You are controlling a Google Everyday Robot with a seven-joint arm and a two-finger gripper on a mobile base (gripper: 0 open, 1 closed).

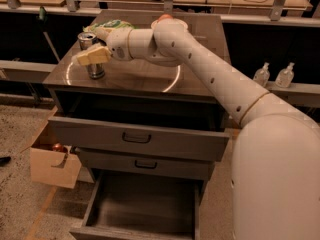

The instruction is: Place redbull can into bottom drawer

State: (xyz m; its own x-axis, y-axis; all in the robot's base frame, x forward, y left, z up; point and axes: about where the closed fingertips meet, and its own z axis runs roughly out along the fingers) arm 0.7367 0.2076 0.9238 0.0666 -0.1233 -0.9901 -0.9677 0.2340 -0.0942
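A grey-brown cabinet (200, 69) stands in front of a dark workbench. Near the left front corner of the cabinet's top, the redbull can (95, 70) stands upright. The gripper (89, 57) sits across the can's upper front; whether it is open or clamped cannot be told. A green snack bag (107, 27) lies at the cabinet top's back left. At the cabinet's foot the bottom drawer (145, 209) is pulled out
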